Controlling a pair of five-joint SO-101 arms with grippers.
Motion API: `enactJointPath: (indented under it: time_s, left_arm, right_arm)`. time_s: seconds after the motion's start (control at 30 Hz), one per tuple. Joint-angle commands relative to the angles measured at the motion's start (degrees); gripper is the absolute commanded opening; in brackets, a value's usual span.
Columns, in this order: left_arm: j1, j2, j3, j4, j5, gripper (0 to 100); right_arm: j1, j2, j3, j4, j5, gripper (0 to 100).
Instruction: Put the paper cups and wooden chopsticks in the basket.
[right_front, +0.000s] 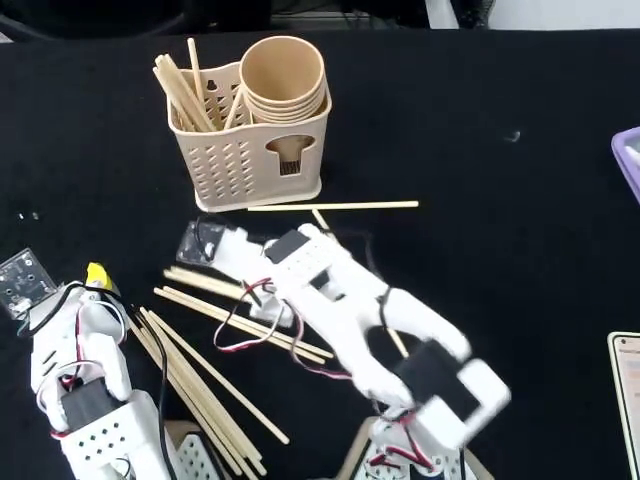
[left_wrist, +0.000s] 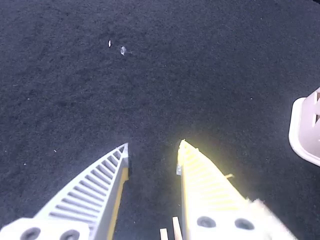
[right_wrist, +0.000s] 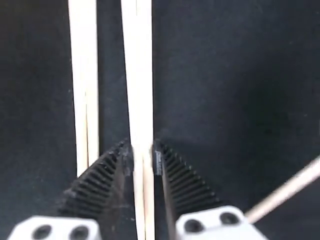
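Beige basket (right_front: 250, 160): stands upright toward the far side of the black table (right_front: 500, 260), well apart from both grippers
Paper cups (right_front: 284, 75): nested into one stack, upright in one compartment of the basket, rims above its wall
Sticks in basket (right_front: 183, 92): several wooden chopsticks lean in the other compartment, beside the cups
Single chopstick (right_front: 335, 206): lies flat on the table just in front of the basket
Loose chopsticks (right_front: 205, 385): spread flat on the table in front of the basket, between the two arms, some crossing one another
Right arm (right_front: 340, 300): white, stretched from the near edge toward the basket, above the loose chopsticks
Right gripper (right_wrist: 142, 150): down at the table, its dark ribbed fingers closed against either side of a pair of chopsticks (right_wrist: 137, 75) that lies flat
Neighbouring pair (right_wrist: 84, 75): two more sticks just beside the gripped ones, parallel to them, outside the fingers
Left arm (right_front: 85, 370): at the near left corner of the table, beside the loose chopsticks
Left gripper (left_wrist: 153, 145): fingers apart, one white and one yellow, with black table showing between them
Stick ends (left_wrist: 170, 232): two wooden tips show close under the left gripper
Right edge: a purple object (right_front: 628, 160) and a card (right_front: 627, 385) lie there, well apart from the basket
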Motion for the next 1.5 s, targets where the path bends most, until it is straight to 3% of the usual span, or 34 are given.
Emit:
enactJointPath:
  time_s: [0.0, 0.17, 0.3, 0.43, 0.67, 0.87, 1.23, 1.47]
  left_arm:
    - [0.04, -0.88, 0.57, -1.05, -0.62, 17]
    - [0.04, -0.88, 0.57, -1.14, -0.62, 17]
    - [0.04, -0.88, 0.57, -1.14, -0.62, 17]
    - [0.13, -0.88, 0.57, -1.14, -0.62, 17]
    - [0.04, -0.88, 0.57, -1.05, -0.62, 17]
    - [0.04, -0.88, 0.57, -1.05, -0.62, 17]
    - [0.04, -0.88, 0.57, -1.05, -0.62, 17]
    - [0.13, -0.88, 0.57, -1.14, -0.62, 17]
  right_arm:
    - [5.36, -12.7, -1.45, 0.79, -3.16, 1.0]
    - [8.88, -25.1, -1.27, 0.35, -7.03, 1.1]
    - [7.56, -32.4, -6.73, -1.58, -16.44, 1.1]
    - [4.04, -33.27, -10.42, -16.62, -24.35, 1.1]
    - [2.46, -24.66, -10.68, -47.3, -24.7, 1.1]
    - [3.6, -14.81, -10.77, -61.54, -24.7, 1.1]
    - [6.07, -1.98, -15.08, -66.37, -24.7, 1.1]
    - [5.89, -4.7, -16.04, -66.02, -24.79, 1.1]
